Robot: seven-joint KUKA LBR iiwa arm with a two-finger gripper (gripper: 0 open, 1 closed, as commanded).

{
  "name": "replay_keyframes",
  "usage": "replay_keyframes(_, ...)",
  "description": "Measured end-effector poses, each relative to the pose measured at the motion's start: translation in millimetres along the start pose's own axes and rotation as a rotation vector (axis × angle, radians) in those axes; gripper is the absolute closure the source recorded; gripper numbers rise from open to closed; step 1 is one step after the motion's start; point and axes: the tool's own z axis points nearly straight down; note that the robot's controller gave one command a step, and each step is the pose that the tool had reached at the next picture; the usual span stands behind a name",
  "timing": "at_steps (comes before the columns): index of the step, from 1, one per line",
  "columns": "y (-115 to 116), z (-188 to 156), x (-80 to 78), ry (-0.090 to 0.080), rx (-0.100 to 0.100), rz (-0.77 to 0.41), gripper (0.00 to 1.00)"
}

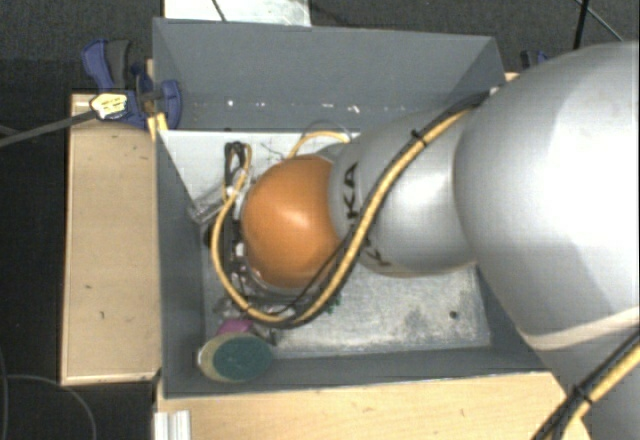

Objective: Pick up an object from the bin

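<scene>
Round teal disc (236, 358), perhaps a lid, lies in bin (300, 68) corner.

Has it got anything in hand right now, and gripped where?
Cannot tell: the arm's orange cover hides any hold. A round teal disc lies free in the bin's near-left corner.

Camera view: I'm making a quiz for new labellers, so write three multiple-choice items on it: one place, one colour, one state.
1. Where in the bin does the round teal disc lie?
A. the view's lower-left corner
B. the upper-right corner
C. the middle of the floor

2. What colour is the small thing just behind the disc?
A. yellow
B. magenta
C. white

3. How does the disc lie?
A. standing on edge
B. flat on the floor
C. propped on the rim

Answers:
1 A: it sits where the left and near walls meet.
2 B: a magenta patch shows beside the disc.
3 B: its round face is turned up.
</scene>
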Motion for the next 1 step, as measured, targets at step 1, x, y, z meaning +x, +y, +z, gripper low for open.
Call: replay_keyframes(1, -1.9, -132.3, -6.8, 0.000, 0.000, 0.001, 1.00)
